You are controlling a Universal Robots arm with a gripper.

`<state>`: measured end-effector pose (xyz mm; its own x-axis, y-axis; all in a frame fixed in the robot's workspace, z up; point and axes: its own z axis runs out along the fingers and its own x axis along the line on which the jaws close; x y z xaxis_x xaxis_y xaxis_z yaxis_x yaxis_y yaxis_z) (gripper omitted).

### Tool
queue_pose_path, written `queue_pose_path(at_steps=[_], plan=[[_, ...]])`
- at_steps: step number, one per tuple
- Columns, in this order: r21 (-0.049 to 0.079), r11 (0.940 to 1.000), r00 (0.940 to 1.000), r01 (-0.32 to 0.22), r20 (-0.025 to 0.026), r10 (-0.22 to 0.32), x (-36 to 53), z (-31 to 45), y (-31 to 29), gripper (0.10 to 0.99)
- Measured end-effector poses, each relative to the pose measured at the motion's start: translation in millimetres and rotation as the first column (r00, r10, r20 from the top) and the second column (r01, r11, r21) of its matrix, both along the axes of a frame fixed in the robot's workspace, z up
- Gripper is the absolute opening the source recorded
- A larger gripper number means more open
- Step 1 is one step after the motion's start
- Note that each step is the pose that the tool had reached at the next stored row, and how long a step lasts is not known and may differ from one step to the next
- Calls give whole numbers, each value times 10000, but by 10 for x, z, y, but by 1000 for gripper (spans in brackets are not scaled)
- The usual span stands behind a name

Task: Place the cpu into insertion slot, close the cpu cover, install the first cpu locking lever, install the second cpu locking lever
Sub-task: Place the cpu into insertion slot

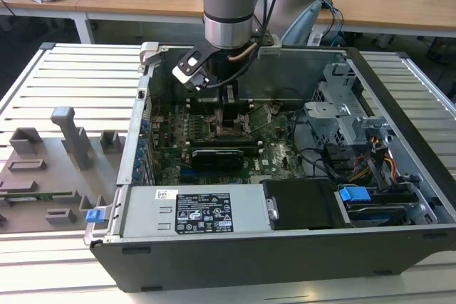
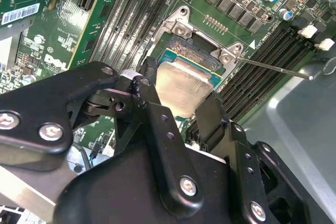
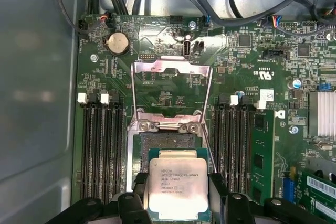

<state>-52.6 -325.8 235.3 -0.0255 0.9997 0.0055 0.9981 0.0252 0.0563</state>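
Observation:
My gripper [image 3: 177,188] is shut on the cpu [image 3: 177,179], a flat square chip with a pale silvery top, one black finger [image 3: 137,195] on each side. The chip hovers just above the insertion slot [image 3: 164,141], whose dark pin field shows beyond the chip's edge. In the second wrist view the cpu [image 2: 184,83] hangs over the slot [image 2: 195,57] between the fingertips of the gripper [image 2: 181,92]. The cpu cover [image 3: 169,67], a silvery frame with an open window, stands swung open behind the slot. A thin locking lever [image 2: 273,68] sticks out free. In the exterior view the gripper [image 1: 231,113] reaches down into the computer case.
Black memory slots [image 3: 102,150] flank the socket on both sides. Cables [image 3: 247,3] run along the board's edge by the case wall [image 3: 37,103]. The exterior view shows the power supply [image 1: 192,211], a drive cage [image 1: 349,115] and a grey parts fixture [image 1: 50,169] on its left.

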Motion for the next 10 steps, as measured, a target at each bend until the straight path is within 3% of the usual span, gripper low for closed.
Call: queue_pose_path(at_steps=[10], plan=[[0,10000,10000,2,0,-2,-2,-93,14,541]])
